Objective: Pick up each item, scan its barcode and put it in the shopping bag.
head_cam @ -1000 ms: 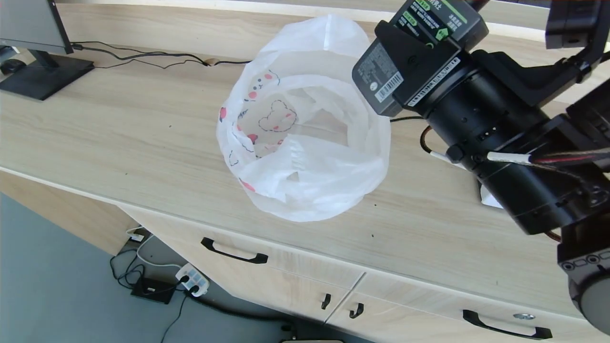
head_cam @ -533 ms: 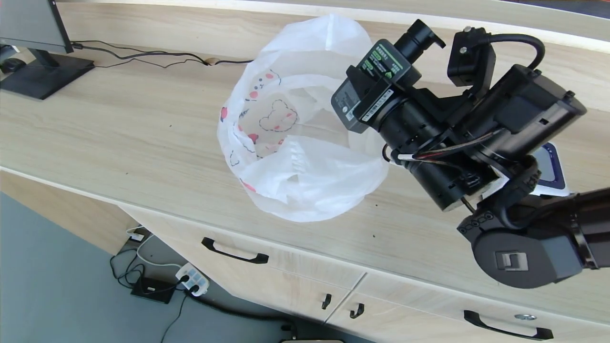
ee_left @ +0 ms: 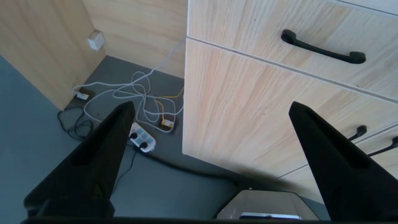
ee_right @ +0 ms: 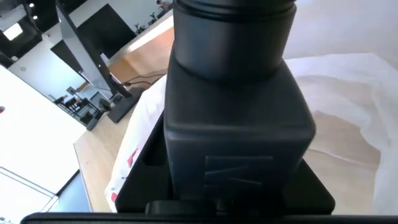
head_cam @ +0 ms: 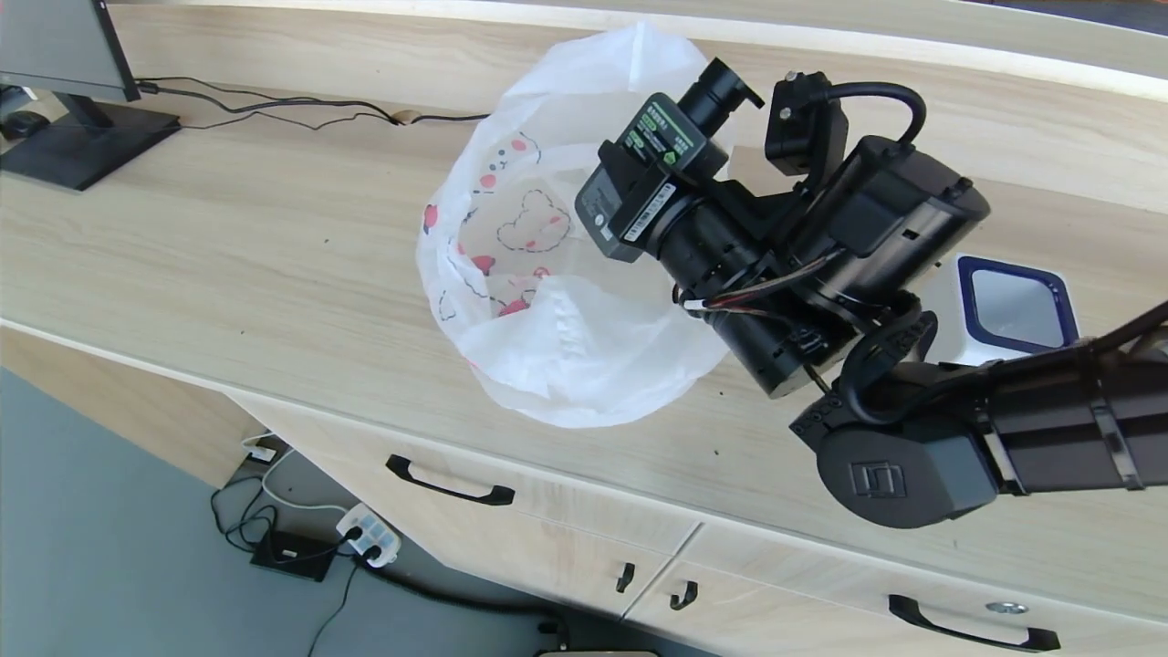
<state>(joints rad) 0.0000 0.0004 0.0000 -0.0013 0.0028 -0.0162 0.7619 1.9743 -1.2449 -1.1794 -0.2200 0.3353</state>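
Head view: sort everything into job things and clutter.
Job: bottle, held over the bag; scanner.
Lying about: monitor, cables, power strip on the floor.

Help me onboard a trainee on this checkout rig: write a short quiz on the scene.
1. True or false: the black bottle lies flat on the counter.
2. What stands on the counter to the robot's right of the shopping bag? A) the white scanner B) a kettle C) a plate
3. Fill in: the left pincer is ____ (open or shut).
Key: 1 false; 2 A; 3 open.
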